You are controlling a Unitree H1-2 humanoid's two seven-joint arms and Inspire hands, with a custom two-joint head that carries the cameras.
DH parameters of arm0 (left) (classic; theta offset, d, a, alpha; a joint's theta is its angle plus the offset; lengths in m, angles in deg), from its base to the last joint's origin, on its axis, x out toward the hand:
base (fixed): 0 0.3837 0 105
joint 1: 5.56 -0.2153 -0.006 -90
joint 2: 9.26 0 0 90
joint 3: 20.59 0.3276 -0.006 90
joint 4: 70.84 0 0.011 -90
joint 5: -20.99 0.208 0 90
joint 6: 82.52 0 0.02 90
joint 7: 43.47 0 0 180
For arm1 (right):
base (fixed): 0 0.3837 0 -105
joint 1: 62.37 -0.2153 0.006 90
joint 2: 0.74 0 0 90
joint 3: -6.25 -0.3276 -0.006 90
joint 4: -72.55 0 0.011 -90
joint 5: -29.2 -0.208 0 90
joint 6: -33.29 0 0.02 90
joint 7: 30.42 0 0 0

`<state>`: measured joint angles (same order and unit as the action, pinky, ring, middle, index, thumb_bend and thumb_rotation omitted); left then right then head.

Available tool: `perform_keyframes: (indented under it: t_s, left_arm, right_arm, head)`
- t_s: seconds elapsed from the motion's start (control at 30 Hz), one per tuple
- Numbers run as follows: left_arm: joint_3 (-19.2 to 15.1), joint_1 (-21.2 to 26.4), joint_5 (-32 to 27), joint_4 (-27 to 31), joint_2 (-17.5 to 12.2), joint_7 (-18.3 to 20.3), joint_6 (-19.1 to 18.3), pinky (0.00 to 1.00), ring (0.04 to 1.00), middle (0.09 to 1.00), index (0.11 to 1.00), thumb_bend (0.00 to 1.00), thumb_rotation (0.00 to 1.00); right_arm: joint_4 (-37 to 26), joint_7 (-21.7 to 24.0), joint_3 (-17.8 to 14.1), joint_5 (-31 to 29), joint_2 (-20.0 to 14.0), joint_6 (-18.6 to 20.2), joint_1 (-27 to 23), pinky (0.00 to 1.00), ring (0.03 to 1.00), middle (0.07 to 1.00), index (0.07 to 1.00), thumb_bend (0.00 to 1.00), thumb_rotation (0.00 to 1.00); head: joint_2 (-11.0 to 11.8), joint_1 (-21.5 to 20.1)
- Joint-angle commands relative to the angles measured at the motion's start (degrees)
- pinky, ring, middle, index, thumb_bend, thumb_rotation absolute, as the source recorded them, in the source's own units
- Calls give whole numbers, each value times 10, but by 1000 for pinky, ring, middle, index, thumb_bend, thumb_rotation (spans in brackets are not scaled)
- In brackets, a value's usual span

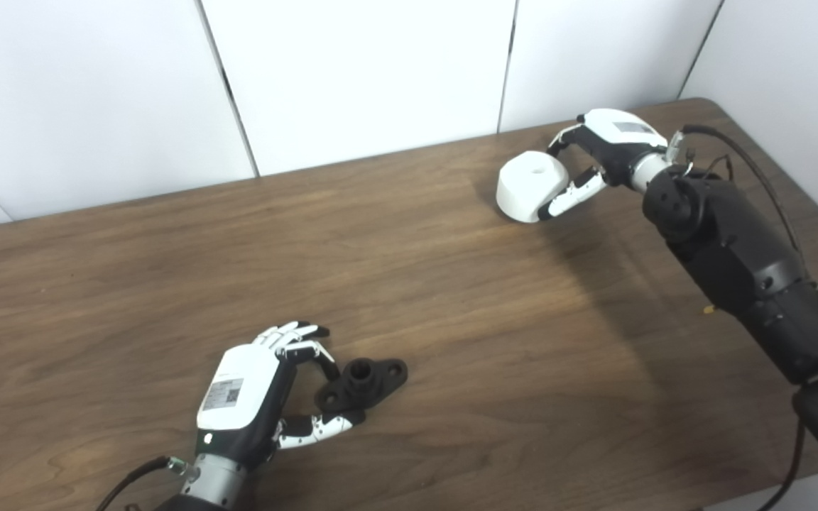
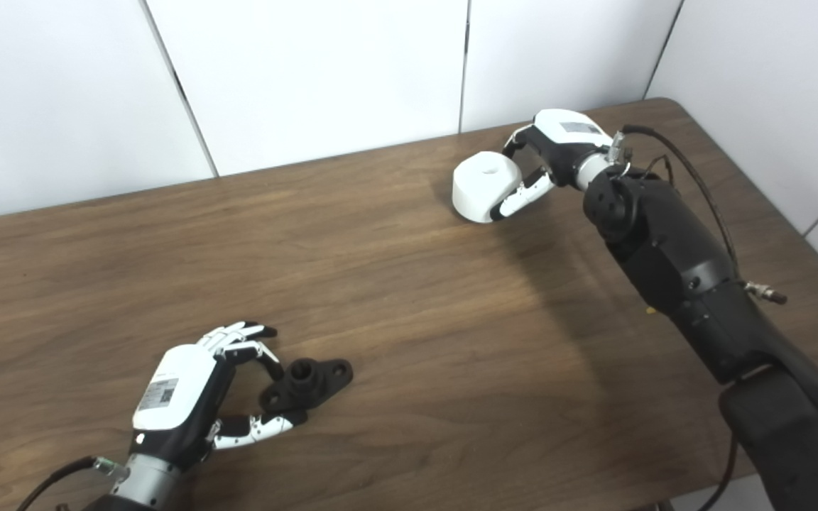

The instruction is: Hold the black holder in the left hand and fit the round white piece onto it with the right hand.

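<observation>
White wall panels (image 1: 352,78) with thin dark seams close off the far side, and in front of them a wooden table (image 1: 409,298) with a dark walnut grain fills almost everything, its rounded corner showing at the upper right. From the lower right the bulky black right arm (image 1: 735,248) reaches up across the tabletop, a thin black cable (image 1: 757,170) looping over its wrist, and it throws a soft shadow on the wood to its left. At its end the right hand (image 1: 604,152) has its fingers curled round the far side of the round white piece (image 1: 531,186) while the thumb (image 1: 572,195) presses the near side — a grip on a squat drum with a small hole in its top face; whether the piece rests on the table or sits just clear of it I cannot tell. Well apart from that, near the front edge, the left hand (image 2: 185,394) lies low over the wood, a label on its white back. Its fingers (image 2: 238,337) and thumb (image 2: 260,426) are parted around the near end of the black holder (image 2: 306,383) — gripping it between them. That holder lies flat on the table, a small flanged part with a short upright collar in its middle and a hole in each ear.
</observation>
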<state>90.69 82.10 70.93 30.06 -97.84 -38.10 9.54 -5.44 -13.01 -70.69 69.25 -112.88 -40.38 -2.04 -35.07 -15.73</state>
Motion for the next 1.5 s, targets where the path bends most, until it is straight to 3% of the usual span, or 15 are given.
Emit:
perform_keyframes:
  t_s: [0.0, 0.27, 0.7, 1.47]
  left_arm:
    - [13, -16, 21, -47, -9, 46, -44, 858, 867, 809, 489, 518, 46]
    - [14, -16, 22, -52, -10, 41, -42, 850, 862, 804, 489, 518, 46]
    - [16, -15, 19, -53, -10, 44, -43, 856, 865, 804, 489, 518, 47]
    - [19, -14, 22, -47, -8, 49, -49, 858, 866, 804, 489, 518, 46]
  right_arm:
    - [-11, -9, -12, 5, -19, -2, -34, 1000, 1000, 843, 716, 1000, 448]
    - [-15, -8, -21, 1, -8, 23, -35, 1000, 1000, 996, 819, 1000, 438]
    - [-16, -9, -26, -4, -1, 21, -40, 1000, 1000, 1000, 859, 1000, 365]
    - [-35, 39, 5, 5, -9, 15, -63, 1000, 1000, 1000, 794, 1000, 354]
  head:
    - [0, 0]
    - [0, 0]
    - [-1, 1]
    - [-6, 3]
